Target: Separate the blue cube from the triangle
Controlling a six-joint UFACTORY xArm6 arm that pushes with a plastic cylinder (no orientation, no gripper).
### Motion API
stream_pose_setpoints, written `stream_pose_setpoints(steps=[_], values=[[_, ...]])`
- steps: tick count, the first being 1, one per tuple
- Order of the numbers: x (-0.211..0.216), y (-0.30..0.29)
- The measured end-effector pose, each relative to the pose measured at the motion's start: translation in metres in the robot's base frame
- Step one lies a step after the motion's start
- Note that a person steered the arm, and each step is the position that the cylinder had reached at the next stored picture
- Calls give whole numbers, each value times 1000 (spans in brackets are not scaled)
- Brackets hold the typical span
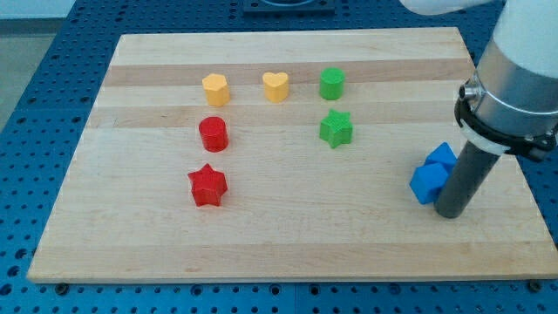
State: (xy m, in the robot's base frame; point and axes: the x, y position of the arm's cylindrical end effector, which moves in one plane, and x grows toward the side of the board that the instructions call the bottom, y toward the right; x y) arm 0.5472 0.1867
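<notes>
The blue cube (pixel 427 182) lies near the view's right edge of the wooden board (pixel 288 244). The blue triangle (pixel 443 156) sits just above and to the right of it, touching it. My dark rod comes down from the view's upper right. My tip (pixel 452 213) rests on the board right beside the cube's lower right side, touching or nearly touching it. The rod hides part of both blue blocks' right sides.
A yellow pentagon (pixel 215 88), a yellow heart (pixel 275 86) and a green cylinder (pixel 331 84) stand in a row near the top. A green star (pixel 336 128), a red cylinder (pixel 214 133) and a red star (pixel 207 185) lie lower.
</notes>
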Motion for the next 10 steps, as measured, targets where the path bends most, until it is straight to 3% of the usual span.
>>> stream_pose_setpoints(steps=[2, 3, 4, 5, 10], values=[[4, -3], [5, 35], [-27, 39], [-46, 37], [-47, 3]])
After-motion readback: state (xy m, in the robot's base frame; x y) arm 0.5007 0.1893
